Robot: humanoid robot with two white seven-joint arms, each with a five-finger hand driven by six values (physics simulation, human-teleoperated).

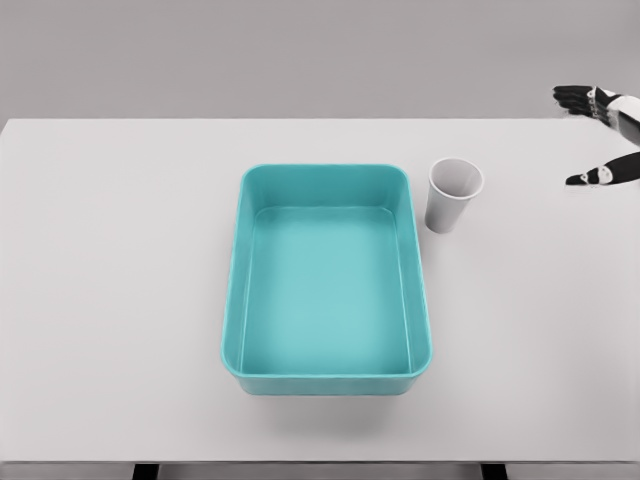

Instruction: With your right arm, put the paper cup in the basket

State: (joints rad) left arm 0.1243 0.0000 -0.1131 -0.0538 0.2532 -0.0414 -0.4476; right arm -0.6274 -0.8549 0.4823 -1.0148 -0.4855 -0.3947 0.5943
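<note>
A white paper cup (453,194) stands upright on the table, just right of the far right corner of a teal basket (238,290). The basket is a shallow rectangular tub in the middle of the table, with nothing inside it. My right hand (598,135) shows at the far right edge, well right of the cup and a little farther back. Its dark fingers are spread apart, thumb low and the others high, holding nothing. The left arm is out of sight.
The white table (120,300) stretches wide on both sides of the basket. Its far edge runs just behind the hand, its near edge along the bottom of the picture.
</note>
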